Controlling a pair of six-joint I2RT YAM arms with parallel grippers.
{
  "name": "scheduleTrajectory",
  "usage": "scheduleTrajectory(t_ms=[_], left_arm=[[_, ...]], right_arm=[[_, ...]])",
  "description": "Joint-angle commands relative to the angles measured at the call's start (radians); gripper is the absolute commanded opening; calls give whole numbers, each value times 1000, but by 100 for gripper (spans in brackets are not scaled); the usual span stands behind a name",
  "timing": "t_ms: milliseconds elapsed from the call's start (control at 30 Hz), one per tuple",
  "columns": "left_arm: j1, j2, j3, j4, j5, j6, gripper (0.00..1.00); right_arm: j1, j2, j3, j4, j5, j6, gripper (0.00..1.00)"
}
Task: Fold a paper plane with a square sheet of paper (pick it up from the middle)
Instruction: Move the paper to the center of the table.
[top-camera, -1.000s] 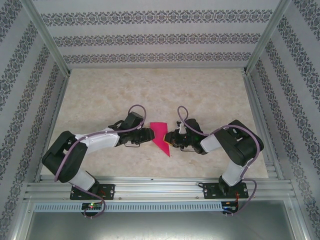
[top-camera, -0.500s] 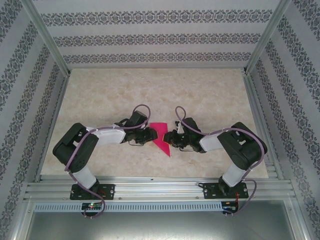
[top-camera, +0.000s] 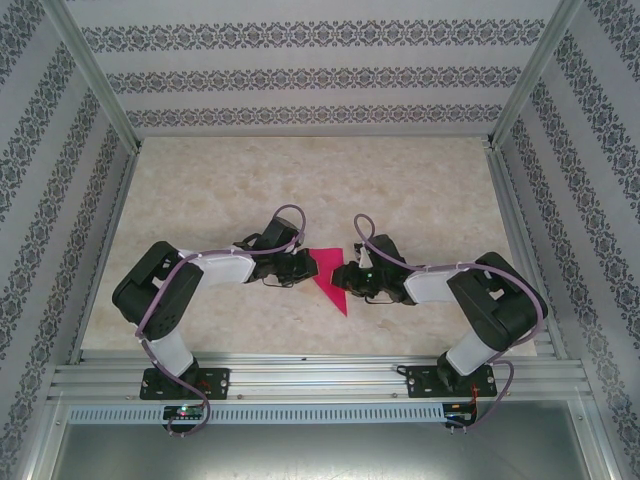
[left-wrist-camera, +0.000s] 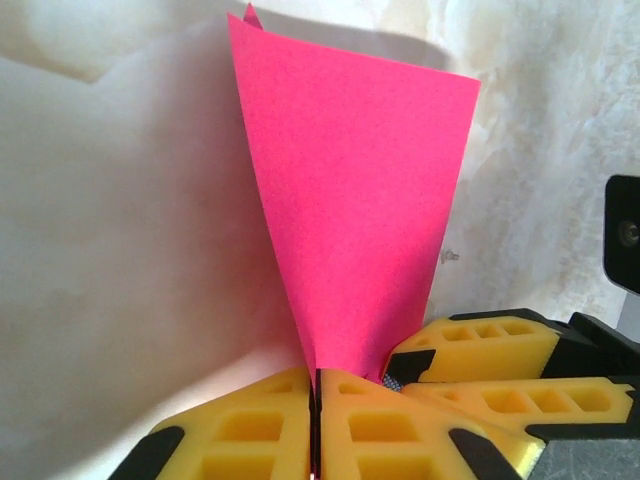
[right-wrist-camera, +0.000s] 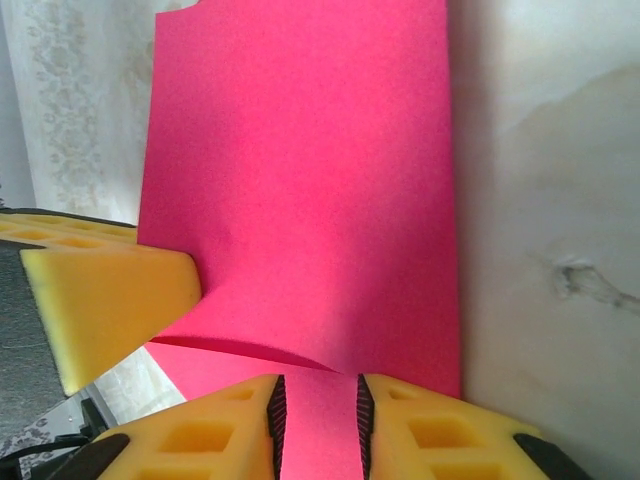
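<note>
At the bottom of the left wrist view, the left gripper (left-wrist-camera: 316, 378) pinches the narrow tip of the paper plane (left-wrist-camera: 350, 200). The right gripper (right-wrist-camera: 318, 390) is narrowly parted and straddles its edge. The paper is mid-frame on the table (top-camera: 400, 180). It looks light and floppy, best gripped along the crease.

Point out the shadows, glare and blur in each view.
Top external: even light, sharp, no glare. Left wrist: the magenta-pink folded paper sheet throws a pink-tinged shadow leftward over the beige marbled table. Right wrist: sheet brightly lit, a thin shadow under its lifted fold.
</note>
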Motion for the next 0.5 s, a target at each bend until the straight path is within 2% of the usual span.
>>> scheduleTrajectory(t_ms=[0,100,167,300,367,467], left_arm=[[9,-6,3,20,2,-12,7],[9,-45,-11,8,-30,-22,5],[9,-74,-24,1,-54,-38,3],[10,-102,-27,-43,-94,-45,2],[11,-104,-27,-47,-94,-50,2],[10,-110,-38,-26,-95,-69,2]], right_arm=[[-10,-31,10,-85,4,-45,32],[-7,-99,17,-107,7,-74,43],[9,-170,26,-159,62,-130,45],[118,-314,26,-271,314,-292,45],[202,-359,5,-273,474,-376,46],[325,-365,-32,-213,643,-498,47]])
